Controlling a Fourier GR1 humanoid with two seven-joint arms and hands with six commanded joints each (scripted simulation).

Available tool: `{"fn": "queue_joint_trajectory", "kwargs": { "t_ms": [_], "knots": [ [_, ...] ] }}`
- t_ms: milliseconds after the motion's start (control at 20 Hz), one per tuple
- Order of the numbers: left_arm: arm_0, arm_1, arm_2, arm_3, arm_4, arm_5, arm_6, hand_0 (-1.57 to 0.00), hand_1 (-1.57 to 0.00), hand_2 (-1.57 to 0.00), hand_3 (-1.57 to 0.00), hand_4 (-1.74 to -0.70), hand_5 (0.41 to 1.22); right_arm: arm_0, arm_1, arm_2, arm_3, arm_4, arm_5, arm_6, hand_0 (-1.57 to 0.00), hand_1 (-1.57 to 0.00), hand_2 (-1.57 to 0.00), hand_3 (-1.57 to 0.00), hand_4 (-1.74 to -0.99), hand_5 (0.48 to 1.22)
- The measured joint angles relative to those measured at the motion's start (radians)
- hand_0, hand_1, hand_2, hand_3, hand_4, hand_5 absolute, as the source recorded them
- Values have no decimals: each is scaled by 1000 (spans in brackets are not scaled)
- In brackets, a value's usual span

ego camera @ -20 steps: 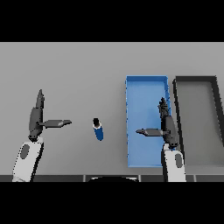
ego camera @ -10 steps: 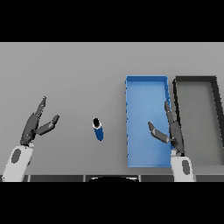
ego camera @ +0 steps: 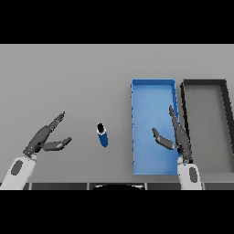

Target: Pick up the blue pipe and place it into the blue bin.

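Blue pipe [ego camera: 103,135] — short, dark-capped — lying on table [ego camera: 82,87].

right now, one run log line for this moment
blue pipe on table, untouched | blue bin empty | left hand open, beside pipe | right hand open over bin

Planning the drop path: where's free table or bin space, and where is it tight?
Free: the grey table behind the blue pipe, and the strip between pipe and blue bin. The bin's far half is bare; so is the black bin. Tight: right hand over the blue bin's near right side. Left hand sits left of the pipe.
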Motion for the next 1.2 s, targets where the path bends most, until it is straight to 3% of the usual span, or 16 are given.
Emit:
{"fn": "queue_joint_trajectory", "kwargs": {
  "t_ms": [200, 450, 650, 750, 850, 900, 1000, 1100, 1200],
  "knots": [
    [3, -49, -101, -58, -46, -21, 82, 1, 1, 1, 1, -1132, 475, 8, -3, 1, 1, 4, 4, 9, 1, 1, 1, 1, -1182, 618],
    [-19, -105, -175, -59, -90, -35, 125, 1, 1, 1, 1, -1146, 451, 3, 8, 4, -8, -3, 2, 31, 1, 1, 1, 1, -1213, 625],
    [-55, -204, -220, 20, -152, -9, 91, 1, 1, 1, 1, -1155, 460, 21, 7, -1, -20, -10, 3, 16, 1, 1, 1, 1, -1211, 622],
    [-101, -265, -225, 62, -159, 12, 108, 1, 1, 1, 1, -1150, 460, 15, 6, 0, -24, -5, 0, 51, 1, 1, 1, 1, -1202, 621],
    [-131, -303, -225, 93, -156, 18, 106, 1, 1, 1, 1, -1134, 459, 20, 5, -1, -24, -3, 0, 45, 1, 1, 1, 1, -1210, 631],
    [-144, -320, -231, 115, -163, 16, 101, 1, 1, 1, 1, -1120, 456, 6, 10, -3, -10, -4, -2, 56, 1, 1, 1, 1, -1211, 634],
    [-160, -328, -236, 151, -189, 23, 90, 1, 1, 1, 1, -1076, 435, 25, 11, -1, -10, -7, 3, 19, 1, 1, 1, 1, -1220, 639],
    [-173, -348, -250, 177, -222, 44, 103, 1, 1, 1, 1, -1051, 418, 13, 4, -12, -14, -12, -2, 35, 1, 1, 1, 1, -1221, 645],
    [-186, -370, -251, 209, -220, 39, 85, 1, 1, 1, 1, -1078, 428, 24, 0, -11, -10, -3, -4, 12, 1, 1, 1, 1, -1207, 646]
  ]
}}
